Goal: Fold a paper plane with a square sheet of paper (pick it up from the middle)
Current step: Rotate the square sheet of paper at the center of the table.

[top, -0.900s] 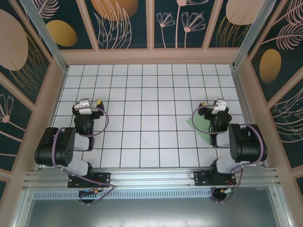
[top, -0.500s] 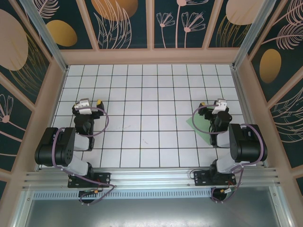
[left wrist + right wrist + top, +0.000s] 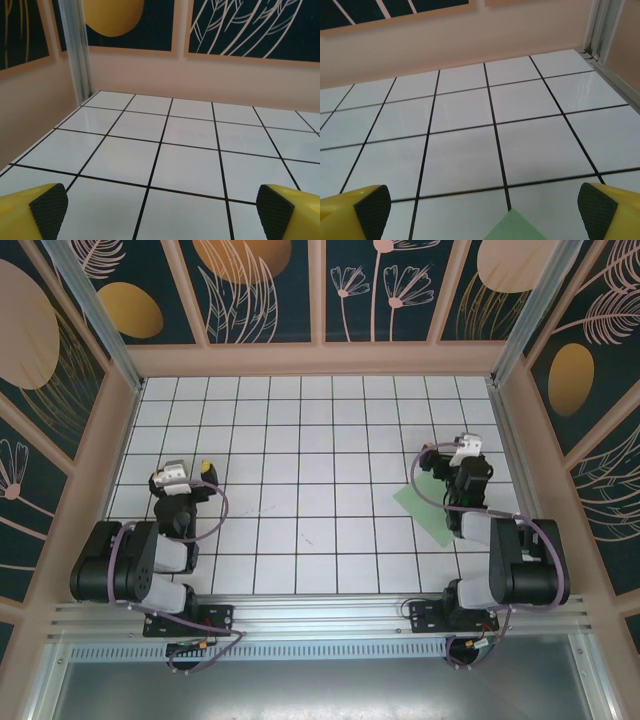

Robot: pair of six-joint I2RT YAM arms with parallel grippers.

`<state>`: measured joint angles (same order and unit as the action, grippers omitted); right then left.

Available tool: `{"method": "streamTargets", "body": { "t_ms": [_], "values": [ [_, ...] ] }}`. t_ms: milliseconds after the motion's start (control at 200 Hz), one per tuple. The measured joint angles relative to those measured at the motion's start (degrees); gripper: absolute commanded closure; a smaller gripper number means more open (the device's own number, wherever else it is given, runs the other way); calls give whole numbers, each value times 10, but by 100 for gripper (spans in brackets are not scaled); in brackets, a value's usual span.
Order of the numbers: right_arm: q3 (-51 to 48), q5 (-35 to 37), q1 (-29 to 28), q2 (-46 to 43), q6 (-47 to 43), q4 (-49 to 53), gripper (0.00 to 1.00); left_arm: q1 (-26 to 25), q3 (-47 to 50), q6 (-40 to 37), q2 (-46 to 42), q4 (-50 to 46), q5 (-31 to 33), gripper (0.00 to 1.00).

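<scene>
The square sheet of paper (image 3: 424, 508) is pale green and lies flat and unfolded on the white grid table, right of centre. Its near right part is hidden under my right arm. My right gripper (image 3: 456, 452) hovers just beyond the sheet's far corner, open and holding nothing. In the right wrist view that corner of the sheet (image 3: 516, 228) pokes in at the bottom, between the wide-apart black pads (image 3: 372, 207) of my right gripper (image 3: 482, 210). My left gripper (image 3: 188, 470) is at the left side of the table, far from the sheet. In the left wrist view my left gripper (image 3: 161, 210) is open over bare tiles.
The table (image 3: 320, 430) is ringed by low pink walls, with metal posts at the back corners (image 3: 76, 50) (image 3: 600, 27). Both arm bases are bolted to the rail along the near edge (image 3: 320, 612).
My right gripper has moved away from me, uncovering more of the green sheet. My left gripper has drawn back toward the near left. The sheet has not moved.
</scene>
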<state>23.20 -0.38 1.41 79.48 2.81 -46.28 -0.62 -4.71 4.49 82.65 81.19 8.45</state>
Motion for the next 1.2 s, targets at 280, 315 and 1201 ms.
{"method": "streamTargets", "body": {
  "t_ms": [280, 315, 1201],
  "values": [
    [177, -70, 4, -25, 133, 323, 2, 0, -77, 56, -251, -241, 31, 1],
    [177, -91, 4, -24, 147, 345, 4, 0, -83, 66, -272, -264, 33, 2],
    [301, -20, -136, 141, 283, 599, 20, -76, -248, 275, -176, -658, -141, 1]
  ]
}}
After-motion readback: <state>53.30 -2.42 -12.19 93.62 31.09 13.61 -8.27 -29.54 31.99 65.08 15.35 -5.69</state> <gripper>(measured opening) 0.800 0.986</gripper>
